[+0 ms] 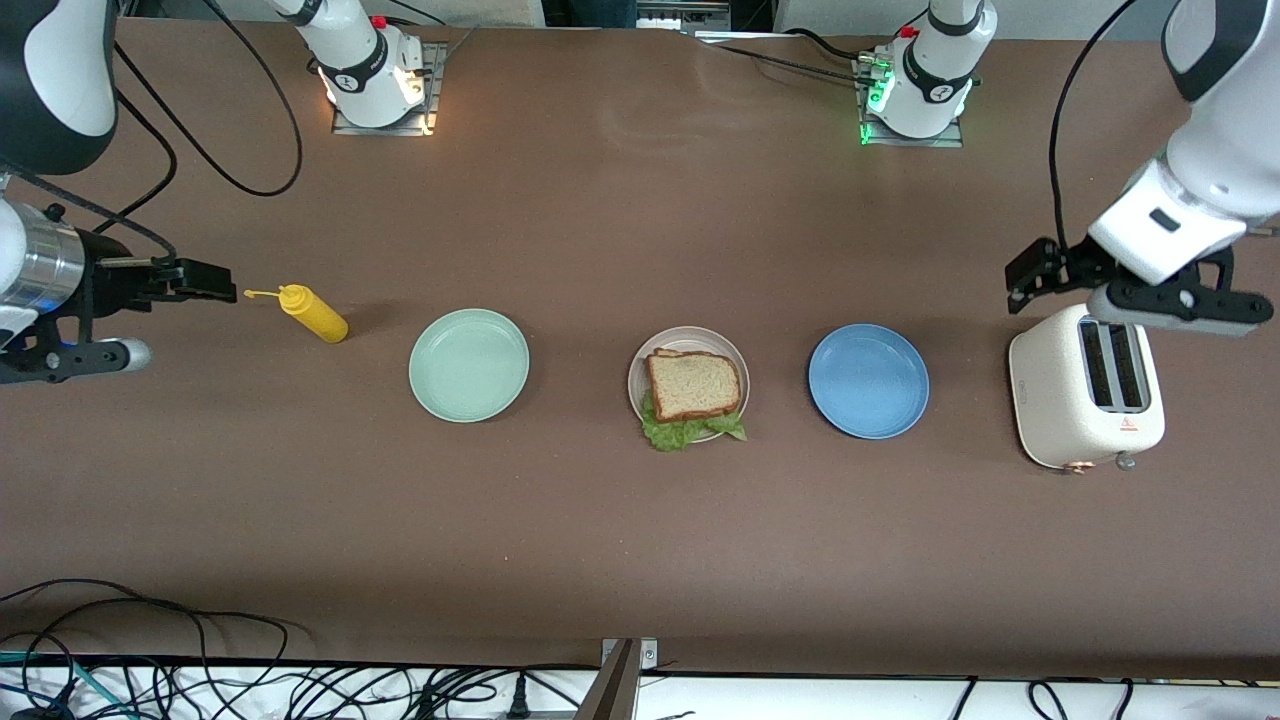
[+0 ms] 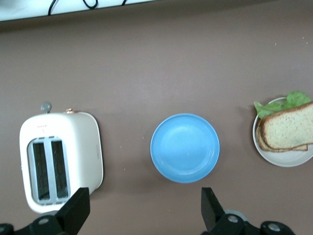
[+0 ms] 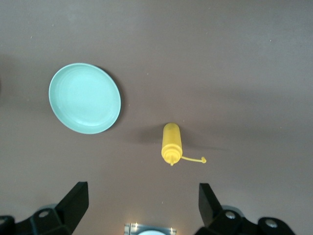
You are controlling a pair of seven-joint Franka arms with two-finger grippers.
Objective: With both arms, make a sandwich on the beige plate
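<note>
on the beige plate (image 1: 735, 362), midway along the table (image 1: 640, 560) between the mint plate (image 1: 468, 365) and the blue plate (image 1: 868, 380), we see the sandwich (image 1: 693, 385) already stacked: two bread slices with the lettuce (image 1: 678, 432) sticking out past the rim on the side nearer the front camera. we judge the build as good as done, so most of the risk now lies in disturbing it.

the top slice sits a little askew on the lower one, whose corner shows at one edge. if either arm comes back to tidy it, a nudge could slide the bread off or drag the overhanging leaf onto the table.

our left claw (image 2: 145, 215) hangs with its fingers wide apart and nothing in them, over the table by the white toaster (image 1: 1085, 400) at the left arm's end. a careless drop or sweep there could knock the toaster or clip the blue plate just beside it.

our right claw (image 3: 143, 208) is also spread apart and empty, up over the right arm's end of the table. the yellow squeeze bottle (image 1: 314, 313) stands upright near it, cap dangling, and a low pass could send it toppling toward the mint plate.
</note>
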